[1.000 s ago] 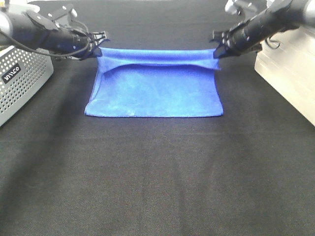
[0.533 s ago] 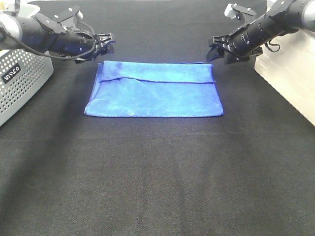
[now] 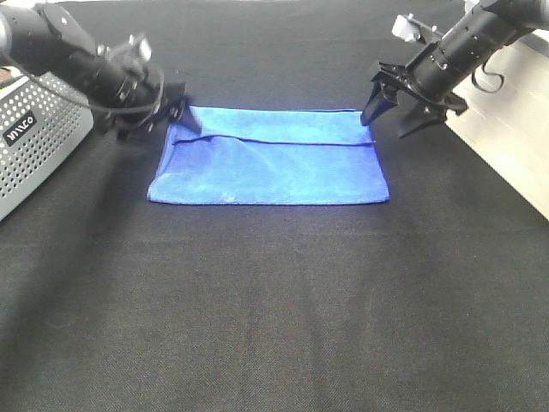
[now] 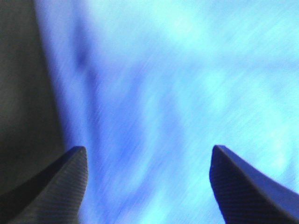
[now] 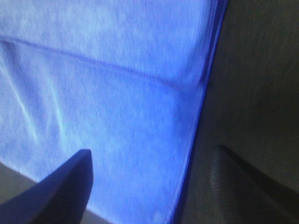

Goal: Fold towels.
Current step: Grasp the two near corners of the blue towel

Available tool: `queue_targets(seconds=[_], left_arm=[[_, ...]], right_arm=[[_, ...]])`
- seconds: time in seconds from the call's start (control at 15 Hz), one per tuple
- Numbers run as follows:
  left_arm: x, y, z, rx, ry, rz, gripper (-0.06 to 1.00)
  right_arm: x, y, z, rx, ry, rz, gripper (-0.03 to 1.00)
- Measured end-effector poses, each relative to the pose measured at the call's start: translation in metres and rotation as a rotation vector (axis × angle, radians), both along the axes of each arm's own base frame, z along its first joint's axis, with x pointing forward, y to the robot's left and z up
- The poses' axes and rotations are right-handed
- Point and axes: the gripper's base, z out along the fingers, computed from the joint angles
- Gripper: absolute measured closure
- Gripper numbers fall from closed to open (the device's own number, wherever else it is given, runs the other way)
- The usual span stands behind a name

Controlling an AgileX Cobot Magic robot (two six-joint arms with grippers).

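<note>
A blue towel (image 3: 270, 159) lies folded flat on the black table cloth (image 3: 274, 300), with its top layer's edge forming a seam near the far side. My left gripper (image 3: 161, 123) is open and empty, pointing down over the towel's far left corner. In the left wrist view the towel (image 4: 177, 84) fills the gap between the spread fingertips of the left gripper (image 4: 147, 156). My right gripper (image 3: 385, 126) is open and empty at the far right corner. In the right wrist view the right gripper (image 5: 154, 161) straddles the right edge of the towel (image 5: 103, 93).
A grey perforated box (image 3: 34, 137) stands at the left edge, close to my left arm. A pale box (image 3: 506, 129) stands at the right edge behind my right arm. Black cloth covers the whole table in front of the towel.
Both grippers held the towel's far edge raised, then let go. The towel now lies flat, and both grippers have tilted down, open, over its far corners.
</note>
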Motion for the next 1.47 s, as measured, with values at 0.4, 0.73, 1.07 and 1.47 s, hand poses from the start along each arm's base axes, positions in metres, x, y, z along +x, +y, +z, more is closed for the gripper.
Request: queue_targets(seconds=[0.4,0.73,1.07,1.47], left_arm=[[-0.037,0.019,-0.004,0.049,0.093,0.149,0.25],[-0.037,0.008,-0.021,0.018,0.105,0.191,0.25],[-0.036,-0.017,-0.027,0.008,0.073,0.148,0.29],[-0.043,-0.022,-0.035,0.000,0.153,0.114,0.92]], right_arm=[[-0.037,-0.005,-0.024,-0.033,0.068,-0.039,0.29],[-0.041,-0.006,-0.042,-0.050,0.090,-0.027,0.29],[-0.041,0.007,-0.050,-0.039,0.086,0.002,0.35],[-0.042,0.018,-0.059,-0.019,0.133,-0.056,0.97]])
